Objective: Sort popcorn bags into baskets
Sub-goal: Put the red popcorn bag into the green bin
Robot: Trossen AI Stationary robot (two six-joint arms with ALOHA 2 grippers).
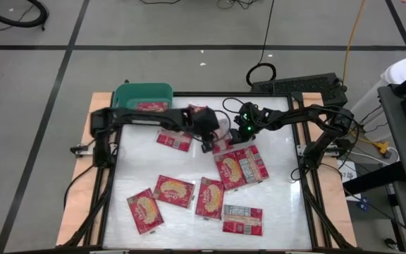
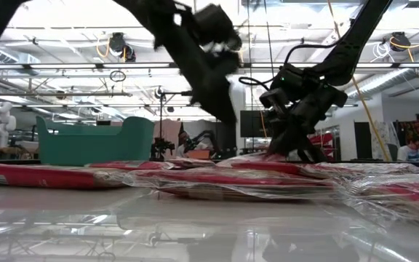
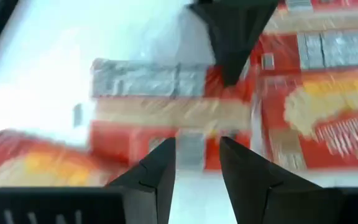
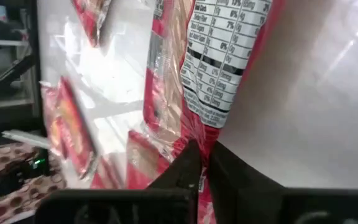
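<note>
The right pincer (image 1: 230, 139) is clamped on a bag (image 4: 197, 68) at mid-worktop, the basket (image 1: 142, 94) far-left of it, nearer the empty, part-open left pincer (image 1: 208, 144).

Place: robotics lab or workshop hall
Ceiling: exposed pipes and ducts (image 2: 122, 69), strip lights
Floor: grey with dark taped lines (image 1: 69, 56), loose cables
Background: white humanoid figure (image 2: 0, 124), seated person (image 2: 412, 151), screens

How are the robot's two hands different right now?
The right hand is pinched shut on the edge of a flat red popcorn packet; the left hand has a gap between its fingers and holds nothing. The right is down at the packets, the left hangs above them. Both are dark with two fingers.
</note>
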